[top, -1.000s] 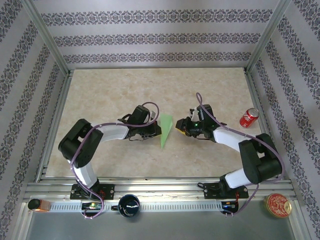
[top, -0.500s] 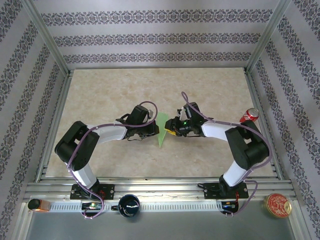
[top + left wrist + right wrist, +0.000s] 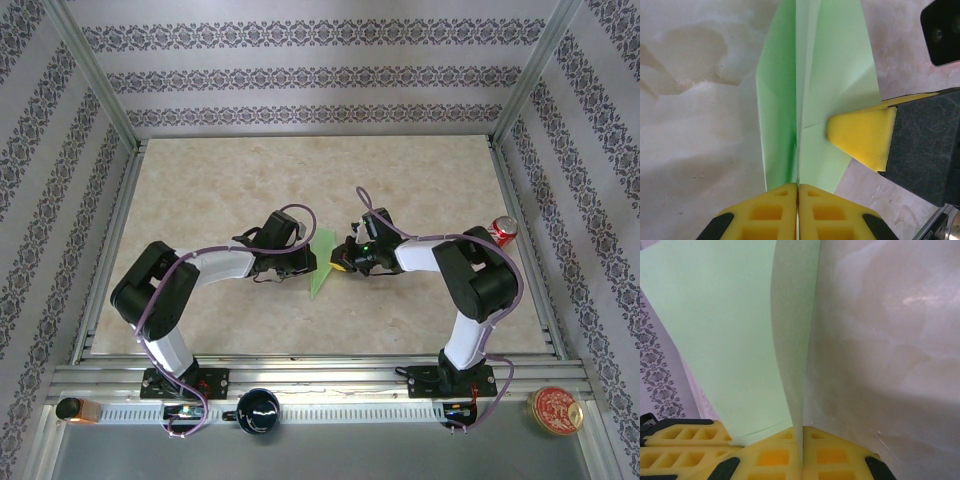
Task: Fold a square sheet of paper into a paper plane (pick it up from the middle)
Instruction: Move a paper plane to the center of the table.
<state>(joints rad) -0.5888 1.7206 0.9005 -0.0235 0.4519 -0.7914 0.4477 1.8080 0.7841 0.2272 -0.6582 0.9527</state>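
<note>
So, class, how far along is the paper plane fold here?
Done: the sheet is already creased into a pointed paper plane. In hand: left jaws pinch its centre crease, right jaws pinch one wing's edge. Left: probably shaping the wings, then release.

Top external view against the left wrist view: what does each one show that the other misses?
Top external view: the whole left arm and right arm, a red can beside the right arm, and a black cup at the near edge. Left wrist view: the paper plane close up, its centre crease pinched in the left gripper. Both: the green plane with the right gripper clamped on its edge.
</note>
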